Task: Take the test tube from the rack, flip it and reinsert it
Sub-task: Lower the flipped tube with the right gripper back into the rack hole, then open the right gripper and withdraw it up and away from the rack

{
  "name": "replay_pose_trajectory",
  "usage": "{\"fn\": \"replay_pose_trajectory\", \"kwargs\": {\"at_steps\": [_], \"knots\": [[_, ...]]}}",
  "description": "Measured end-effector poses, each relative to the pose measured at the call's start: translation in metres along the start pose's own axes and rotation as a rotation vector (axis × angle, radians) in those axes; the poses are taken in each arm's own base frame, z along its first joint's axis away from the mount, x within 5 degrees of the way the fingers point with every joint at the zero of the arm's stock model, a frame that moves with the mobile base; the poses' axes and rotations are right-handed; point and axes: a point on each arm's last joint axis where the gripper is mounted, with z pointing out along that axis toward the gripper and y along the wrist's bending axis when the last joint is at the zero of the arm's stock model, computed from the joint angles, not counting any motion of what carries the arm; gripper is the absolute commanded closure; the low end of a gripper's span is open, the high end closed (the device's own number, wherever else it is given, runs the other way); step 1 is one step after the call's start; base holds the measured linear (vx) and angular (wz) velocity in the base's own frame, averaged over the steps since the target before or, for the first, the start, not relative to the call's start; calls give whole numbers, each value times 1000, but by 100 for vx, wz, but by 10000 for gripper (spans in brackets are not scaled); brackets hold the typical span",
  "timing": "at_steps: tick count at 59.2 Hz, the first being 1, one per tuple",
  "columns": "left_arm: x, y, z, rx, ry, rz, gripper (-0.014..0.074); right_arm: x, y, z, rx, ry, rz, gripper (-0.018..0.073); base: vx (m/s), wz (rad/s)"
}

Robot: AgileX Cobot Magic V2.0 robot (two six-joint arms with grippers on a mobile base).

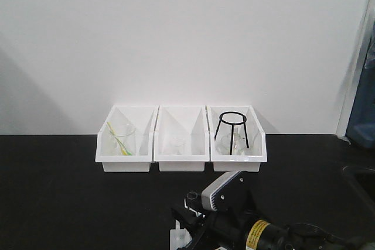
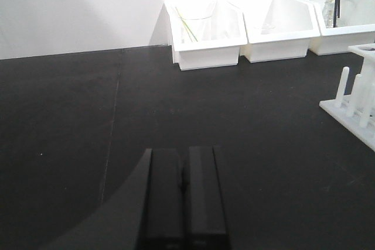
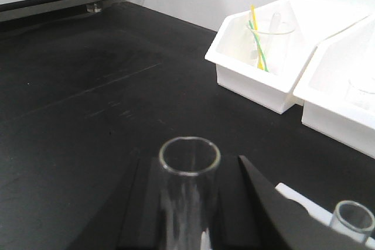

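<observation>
In the right wrist view my right gripper (image 3: 188,171) is shut on a clear glass test tube (image 3: 188,197). The tube lies between the two black fingers (image 3: 146,209) with its open mouth pointing up, over the black table. A corner of the white rack (image 3: 299,202) shows at the lower right with a second tube (image 3: 351,218) standing in it. In the left wrist view my left gripper (image 2: 184,162) is shut and empty, low over the table. The rack (image 2: 354,100) with its upright pegs stands to its right.
Three white bins (image 1: 181,162) stand in a row against the back wall. The left one holds a beaker with yellow-green sticks (image 1: 120,139), the middle one a small beaker (image 1: 177,144), the right one a black wire tripod (image 1: 232,130). The right arm (image 1: 234,215) is at the table's front.
</observation>
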Motion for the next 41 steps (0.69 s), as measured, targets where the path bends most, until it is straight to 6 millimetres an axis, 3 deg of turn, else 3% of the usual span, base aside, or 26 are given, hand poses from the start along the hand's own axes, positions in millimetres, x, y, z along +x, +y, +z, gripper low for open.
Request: {"fn": "replay_pose_trajectory", "kwargs": {"at_steps": [15, 24, 33, 37, 41], "knots": [[0, 0, 0, 0, 0, 0, 602, 0, 0, 0, -2, -5, 1, 123, 0, 0], [0, 0, 0, 0, 0, 0, 602, -10, 0, -5, 10, -22, -5, 85, 0, 0], [0, 0, 0, 0, 0, 0, 602, -43, 1, -27, 56, -49, -42, 127, 0, 0], [0, 0, 0, 0, 0, 0, 602, -60, 1, -42, 96, -42, -61, 224, 0, 0], [0, 0, 0, 0, 0, 0, 602, -76, 1, -61, 148, -21, -71, 386, 0, 0]]}}
